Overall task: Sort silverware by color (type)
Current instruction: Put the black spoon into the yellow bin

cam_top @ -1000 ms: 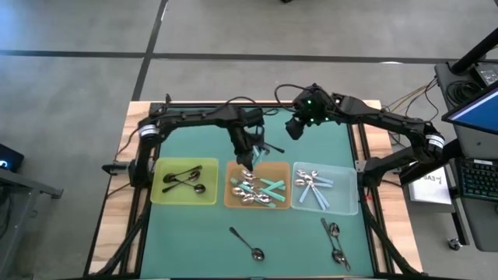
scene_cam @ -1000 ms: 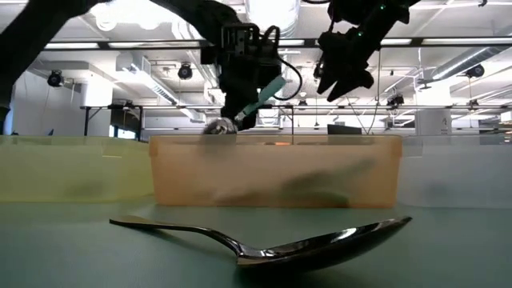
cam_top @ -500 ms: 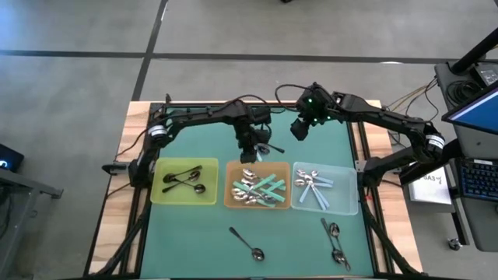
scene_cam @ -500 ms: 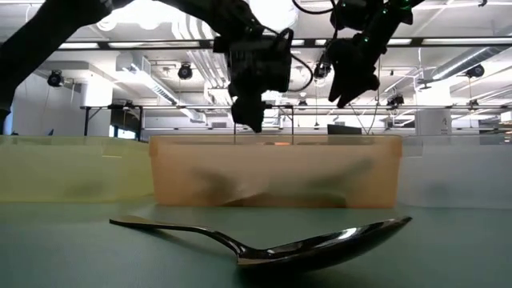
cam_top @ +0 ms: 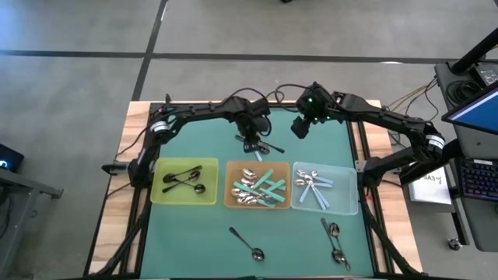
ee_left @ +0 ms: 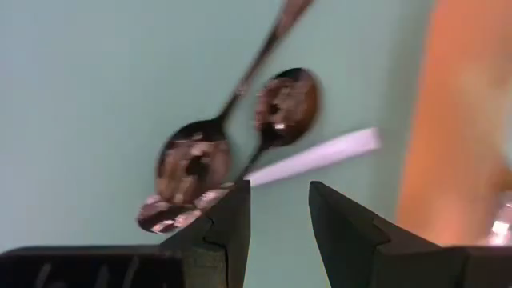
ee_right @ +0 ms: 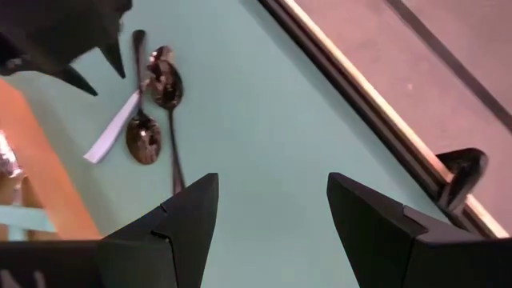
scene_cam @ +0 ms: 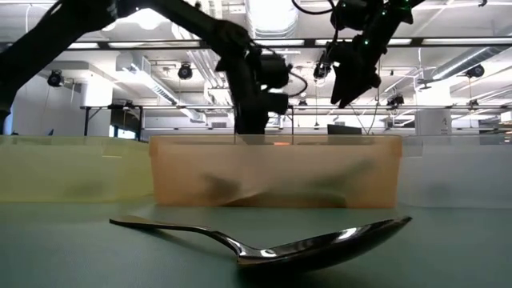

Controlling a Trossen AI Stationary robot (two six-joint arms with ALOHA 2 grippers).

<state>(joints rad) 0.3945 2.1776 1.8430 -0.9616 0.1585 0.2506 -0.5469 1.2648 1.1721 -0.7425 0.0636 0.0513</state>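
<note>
The table mat (cam_top: 194, 225) is green, with a pale wood edge (cam_top: 117, 210) around it. Three trays sit in a row — a yellow tray (cam_top: 159, 194), an orange tray (cam_top: 230, 187) and a clear tray (cam_top: 348, 190). The spoons in the yellow tray (cam_top: 184, 179) are black. The spoons in the orange tray (cam_top: 257, 189) have shiny silver bowls and teal-green handles. The spoons in the clear tray (cam_top: 313, 187) have pale blue handles. The loose spoons on the mat (cam_top: 336, 243) look dark and shiny — one (ee_left: 316, 156) has a pale handle. Both arms (cam_top: 202, 117) are black. The floor (cam_top: 78, 70) is grey.

Green-topped table (cam_top: 194, 241) carries yellow tray (cam_top: 185, 201), orange tray (cam_top: 231, 204), clear tray (cam_top: 346, 204) and loose spoons (cam_top: 247, 243)
</note>
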